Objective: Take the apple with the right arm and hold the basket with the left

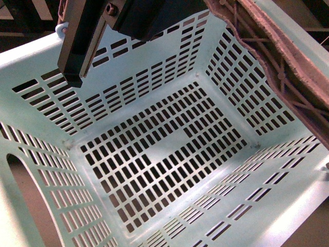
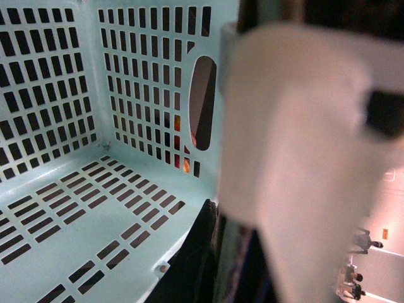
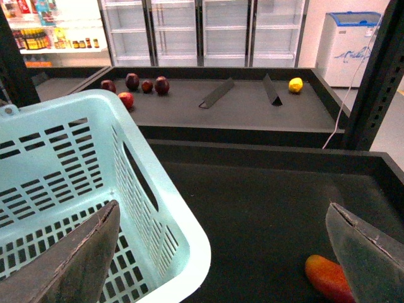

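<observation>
The pale green slotted basket (image 1: 31,54) fills the front view, tilted, with nothing inside. My left gripper (image 1: 72,72), black and boxy, is shut on the basket's far rim; in the left wrist view its dark fingers (image 2: 202,252) clamp the blurred wall (image 2: 284,158). My right gripper (image 3: 221,265) hangs open over the dark shelf, one finger (image 3: 76,265) above the basket's rim (image 3: 183,221). A red-orange fruit (image 3: 325,274), the apple as far as I can tell, lies on the shelf, partly hidden by the other finger (image 3: 369,259).
The dark shelf floor (image 3: 252,196) has a raised back edge. On a farther shelf lie several dark red fruits (image 3: 132,80), a yellow fruit (image 3: 295,84) and two dividers (image 3: 216,93). A black post (image 3: 375,76) stands beside it. Glass-door fridges (image 3: 227,31) line the back wall.
</observation>
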### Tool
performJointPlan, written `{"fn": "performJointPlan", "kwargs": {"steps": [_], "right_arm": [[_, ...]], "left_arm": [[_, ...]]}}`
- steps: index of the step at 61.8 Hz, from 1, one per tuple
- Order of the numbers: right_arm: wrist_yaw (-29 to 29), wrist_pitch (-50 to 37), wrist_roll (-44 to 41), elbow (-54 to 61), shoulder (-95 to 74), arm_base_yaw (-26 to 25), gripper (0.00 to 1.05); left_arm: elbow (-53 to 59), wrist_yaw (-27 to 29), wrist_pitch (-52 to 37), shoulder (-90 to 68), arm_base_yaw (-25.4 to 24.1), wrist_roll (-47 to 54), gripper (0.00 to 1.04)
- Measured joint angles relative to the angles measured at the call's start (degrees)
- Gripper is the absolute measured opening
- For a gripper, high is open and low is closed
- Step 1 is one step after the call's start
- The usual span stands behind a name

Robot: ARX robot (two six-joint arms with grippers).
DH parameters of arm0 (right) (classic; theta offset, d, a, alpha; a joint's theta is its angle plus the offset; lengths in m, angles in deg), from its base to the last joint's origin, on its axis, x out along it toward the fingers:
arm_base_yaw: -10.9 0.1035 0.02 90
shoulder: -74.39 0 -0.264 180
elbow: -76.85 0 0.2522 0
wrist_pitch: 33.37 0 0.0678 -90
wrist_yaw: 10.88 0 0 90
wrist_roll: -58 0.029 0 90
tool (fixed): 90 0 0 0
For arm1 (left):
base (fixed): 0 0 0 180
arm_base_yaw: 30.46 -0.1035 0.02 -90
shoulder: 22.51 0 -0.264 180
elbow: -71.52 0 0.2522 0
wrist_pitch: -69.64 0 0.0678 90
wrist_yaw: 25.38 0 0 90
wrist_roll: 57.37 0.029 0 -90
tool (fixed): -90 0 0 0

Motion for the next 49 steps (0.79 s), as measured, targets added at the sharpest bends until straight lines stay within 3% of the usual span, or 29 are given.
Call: {"fn": "performJointPlan", "kwargs": {"steps": [16, 21, 24, 29, 35, 49], "right_arm": [[0.2, 0.2, 0.0, -0.1, -0.1, 0.0, 0.96], [5.2, 14.4, -0.1, -5.8, -8.3, 0.1, 0.96], [4.7, 20.0, -0.7, -8.0, -13.9, -1.7, 0.96], [2.7, 21.4, -2.0, -8.2, -20.2, -5.2, 0.96], [1.4, 14.2, -4.1, -7.8, -29.6, -11.7, 0.96], [1.7, -12.4, -8.3, -7.7, -57.0, -19.1, 0.96]], "left_arm": [[0.0, -0.2, 0.0, 0.0, 0.0, 0.0, 0.08], [0.0, -0.1, 0.0, 0.0, 0.0, 0.0, 0.08], [0.0, -0.1, 0.0, 0.0, 0.0, 0.0, 0.08], [-0.1, -0.2, 0.0, -0.1, 0.0, 0.0, 0.08], [-0.1, 0.0, 0.0, -0.2, 0.0, 0.0, 0.08], [-0.1, -0.3, 0.0, -0.2, 0.0, 0.0, 0.08]]}}
